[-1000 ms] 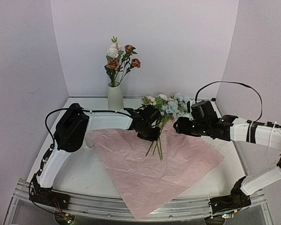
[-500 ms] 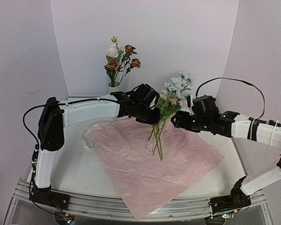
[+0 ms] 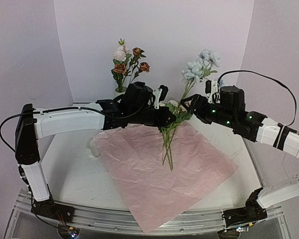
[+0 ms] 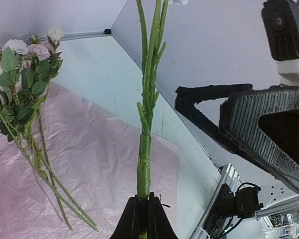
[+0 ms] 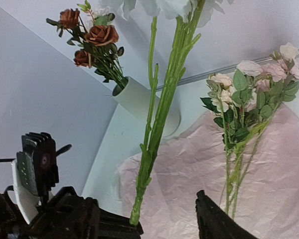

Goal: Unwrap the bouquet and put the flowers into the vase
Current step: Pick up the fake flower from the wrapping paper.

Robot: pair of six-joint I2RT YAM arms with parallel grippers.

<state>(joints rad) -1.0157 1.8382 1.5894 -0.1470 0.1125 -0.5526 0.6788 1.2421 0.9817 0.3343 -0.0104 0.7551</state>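
The left hand pinched the bottom of the blue flowers. They stood tall, blooms up. The right hand was spread open.

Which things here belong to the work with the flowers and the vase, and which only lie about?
Belong to the job:
blue flowers, held in the left claw
pink and cream roses, lying down
vase, with rust and white roses in it

Lying about:
pink paper, spread flat
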